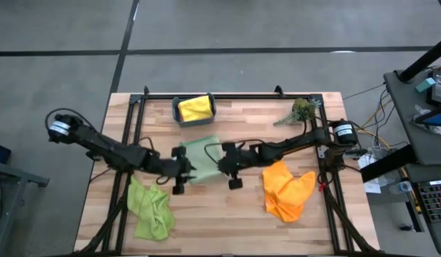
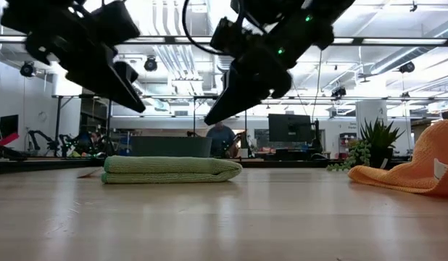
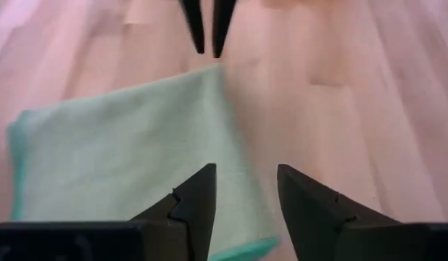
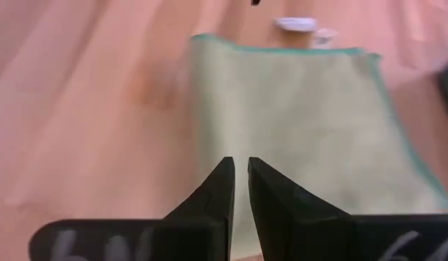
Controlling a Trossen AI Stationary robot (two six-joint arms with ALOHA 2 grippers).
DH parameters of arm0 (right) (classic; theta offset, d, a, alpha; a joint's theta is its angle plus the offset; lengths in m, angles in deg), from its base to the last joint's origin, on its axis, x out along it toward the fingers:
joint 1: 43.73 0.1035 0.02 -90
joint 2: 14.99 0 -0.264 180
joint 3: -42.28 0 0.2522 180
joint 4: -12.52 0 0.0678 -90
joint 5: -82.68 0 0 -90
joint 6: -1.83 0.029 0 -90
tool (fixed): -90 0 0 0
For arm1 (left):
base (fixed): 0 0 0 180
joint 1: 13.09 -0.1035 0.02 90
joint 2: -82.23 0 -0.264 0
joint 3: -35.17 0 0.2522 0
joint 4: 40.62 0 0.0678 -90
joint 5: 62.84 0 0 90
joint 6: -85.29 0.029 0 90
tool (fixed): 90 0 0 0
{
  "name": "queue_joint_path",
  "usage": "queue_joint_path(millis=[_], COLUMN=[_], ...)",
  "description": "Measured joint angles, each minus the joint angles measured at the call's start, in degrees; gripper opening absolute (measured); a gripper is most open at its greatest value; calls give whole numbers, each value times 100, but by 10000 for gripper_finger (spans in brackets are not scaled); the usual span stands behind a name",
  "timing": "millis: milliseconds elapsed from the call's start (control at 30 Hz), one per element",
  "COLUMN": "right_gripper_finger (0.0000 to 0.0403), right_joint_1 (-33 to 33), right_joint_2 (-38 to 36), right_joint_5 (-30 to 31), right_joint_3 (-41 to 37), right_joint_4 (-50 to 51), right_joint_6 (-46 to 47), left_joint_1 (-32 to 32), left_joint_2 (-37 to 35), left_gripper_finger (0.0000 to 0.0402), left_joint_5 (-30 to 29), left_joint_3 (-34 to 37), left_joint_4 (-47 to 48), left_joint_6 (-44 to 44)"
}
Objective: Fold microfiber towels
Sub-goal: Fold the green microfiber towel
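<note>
A folded pale sage green towel (image 1: 200,155) lies flat on the table's middle (image 2: 172,168). My left gripper (image 3: 246,174) hangs above its left edge, open, with nothing between its fingers. My right gripper (image 4: 241,165) hangs above its right edge, shut and holding nothing; its tips also show in the left wrist view. In the low view both grippers, left (image 2: 137,105) and right (image 2: 213,116), are clear above the towel. A crumpled lime green towel (image 1: 150,208) lies near left and an orange towel (image 1: 286,189) near right. A yellow towel (image 1: 195,107) sits in the bin.
A teal bin (image 1: 179,118) stands at the far middle of the table and a green plant sprig (image 1: 300,111) at the far right. Bare wood shows near the front edge between the lime green and orange towels. A black frame runs along the table's sides.
</note>
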Motion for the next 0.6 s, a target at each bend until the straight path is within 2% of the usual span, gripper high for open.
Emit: queue_joint_path(millis=[167,267,433,600], right_gripper_finger=[34,43,93,154], right_joint_1=[319,401,454,461], right_joint_2=[4,19,208,343], right_joint_5=[2,48,196,664], right_joint_3=[-15,-34,-59,-59], right_joint_4=[286,366,406,447], right_joint_6=[116,300,563,585], left_joint_1=[445,642,889,936], left_joint_2=[623,1019,1496,1681], left_gripper_finger=[161,192,234,246], left_joint_5=[-91,-417,-1140,-1259], left_joint_3=[-182,-275,-401,-354], left_joint_4=[-7,-3,-2,23], left_joint_6=[80,23,-179,-293])
